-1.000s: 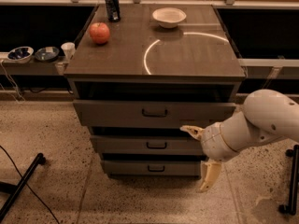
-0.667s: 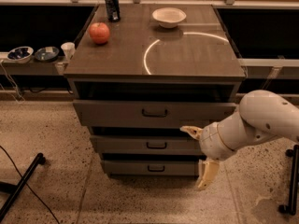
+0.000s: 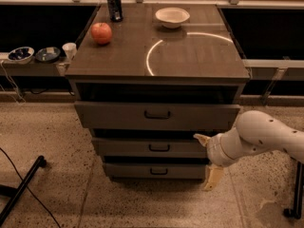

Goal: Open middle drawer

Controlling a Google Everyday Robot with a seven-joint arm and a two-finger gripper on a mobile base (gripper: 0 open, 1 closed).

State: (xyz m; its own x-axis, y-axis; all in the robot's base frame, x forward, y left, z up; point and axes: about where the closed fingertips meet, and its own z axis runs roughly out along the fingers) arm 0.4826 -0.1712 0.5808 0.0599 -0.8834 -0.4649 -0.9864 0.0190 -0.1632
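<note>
The middle drawer (image 3: 128, 147) is the shallow grey front with a small dark bar handle (image 3: 159, 147), second of three in the cabinet. A dark gap shows above it. My gripper (image 3: 207, 158) is at the right end of this drawer front, away from the handle. It is open: one pale fingertip (image 3: 201, 139) is at the front's upper right corner, and the other (image 3: 213, 177) hangs lower beside the lowest drawer (image 3: 152, 171). It holds nothing. My white arm (image 3: 261, 137) comes in from the right.
The taller top drawer (image 3: 118, 115) stands out from the cabinet. On the cabinet top (image 3: 190, 56) are an apple (image 3: 101, 33), a can (image 3: 114, 4) and a white bowl (image 3: 172, 17). Small bowls and a cup (image 3: 69, 50) sit on a left shelf. A black leg (image 3: 21, 189) lies on the floor.
My gripper has shifted slightly right and down along the right end of the middle drawer. The drawers have not visibly moved.
</note>
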